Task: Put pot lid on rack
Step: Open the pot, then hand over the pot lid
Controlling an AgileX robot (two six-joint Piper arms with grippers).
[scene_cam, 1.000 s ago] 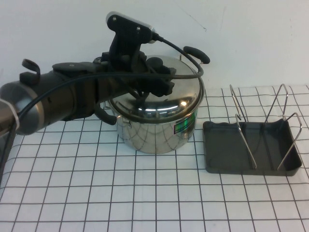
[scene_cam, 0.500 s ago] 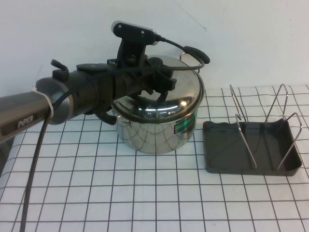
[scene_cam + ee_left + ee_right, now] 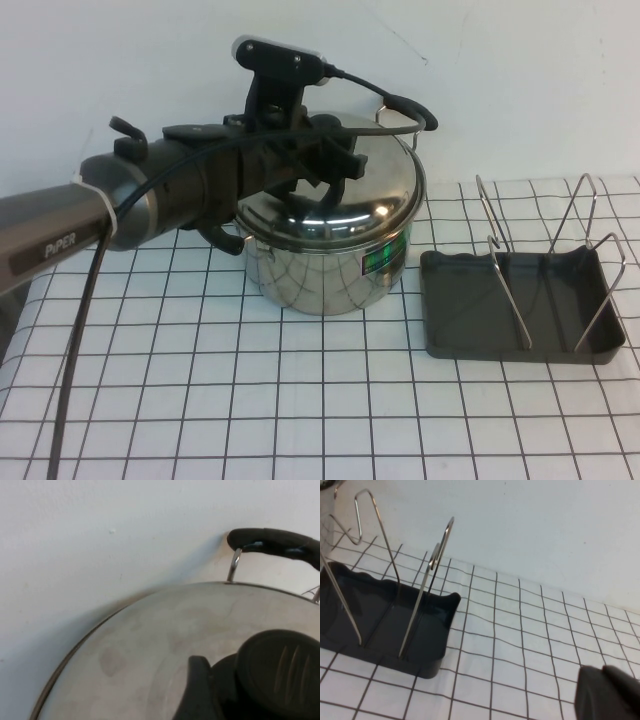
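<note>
The shiny domed pot lid [image 3: 350, 195] rests on the steel pot [image 3: 320, 275] at the back middle of the table. My left gripper [image 3: 325, 165] reaches in from the left and is closing around the lid's black knob [image 3: 280, 672]; one finger [image 3: 197, 690] presses against the knob's neck. The lid's dome also fills the left wrist view [image 3: 160, 630]. The dark grey rack [image 3: 440, 310] with its steel-wire loops stands on the right of the pot, empty. My right gripper [image 3: 607, 692] is shut and empty, off to the rack's right and out of the high view.
The pot's black far handle [image 3: 410, 108] sticks up behind the lid, close to the white wall. The rack's wire loops [image 3: 427, 580] stand upright. The white gridded cloth [image 3: 300, 400] covers the table in front of the pot and rack.
My left arm has reached further in from the left and the gripper has settled on the lid's knob. The lid's right edge looks slightly higher. The rack has not moved.
</note>
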